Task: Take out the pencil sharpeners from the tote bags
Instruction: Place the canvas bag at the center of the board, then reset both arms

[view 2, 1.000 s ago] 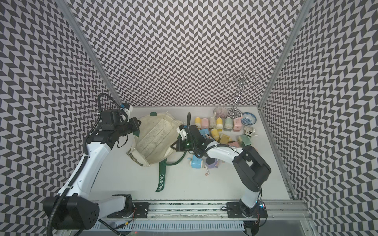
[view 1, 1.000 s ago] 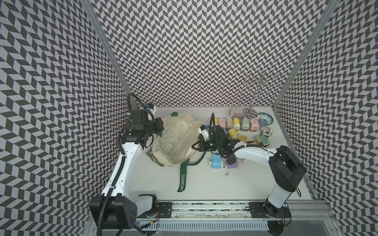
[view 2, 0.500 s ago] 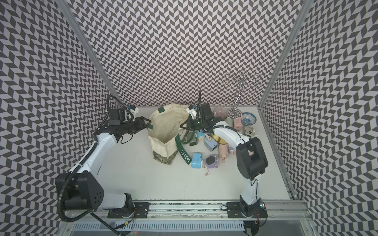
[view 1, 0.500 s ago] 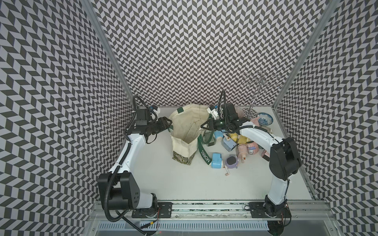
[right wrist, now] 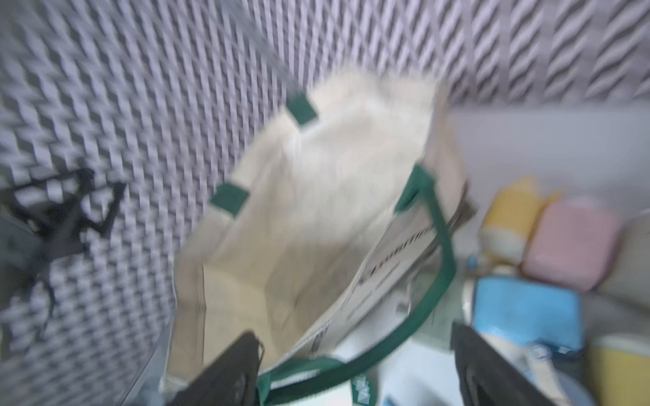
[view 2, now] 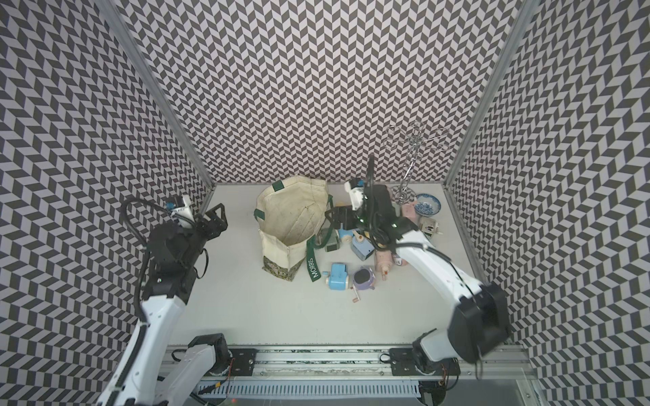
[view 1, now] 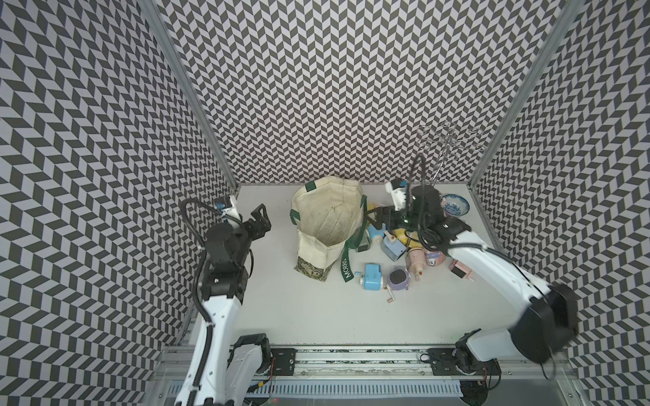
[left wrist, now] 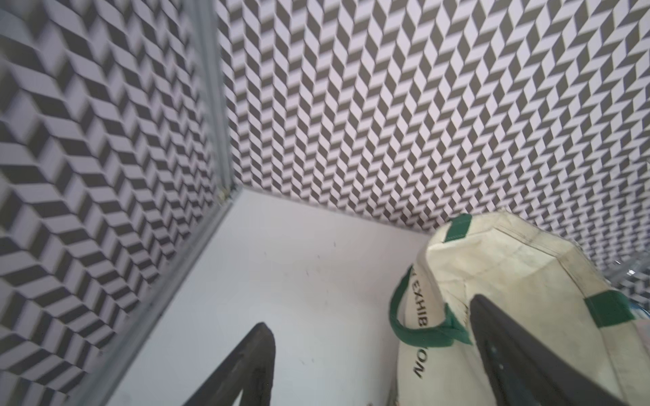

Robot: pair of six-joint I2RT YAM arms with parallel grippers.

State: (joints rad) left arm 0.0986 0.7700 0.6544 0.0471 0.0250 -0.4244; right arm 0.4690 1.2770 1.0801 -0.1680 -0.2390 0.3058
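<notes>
- We see the tote bag (view 1: pixel 327 225) standing on its leafy base near the middle of the tabletop's (view 1: pixel 316 316) far edge. Its mouth gapes upward and its long axis is roughly upright.
- The right gripper (view 1: pixel 378 219) hangs just beside the bag's right rim with its jaws spread and nothing between them. The bag's mouth lies to that gripper's left, so we judge the right arm the nearer one for any reach inside.
- The left gripper (view 1: pixel 261 219) is also spread and empty. It sits well apart from the bag, toward the tabletop's far-left corner.
- The pencil sharpeners (view 1: pixel 393 248) lie out on the tabletop in a loose heap right of the bag. A blue one (view 1: pixel 373 277) and a purple one (view 1: pixel 399 279) lie nearer the front edge.
- We can spot none inside: only cream lining shows in both top views (view 2: pixel 292 218). The right wrist view (right wrist: pixel 309 211) is blurred but agrees.
- The lettered strap (view 1: pixel 346 269) trails down the bag's right side onto the tabletop.
- A second ago the bag lay collapsed with both grippers clamped at its sides. Half a second ago it was upright between them. Now both have let go, and the left has drawn away from the bag.
</notes>
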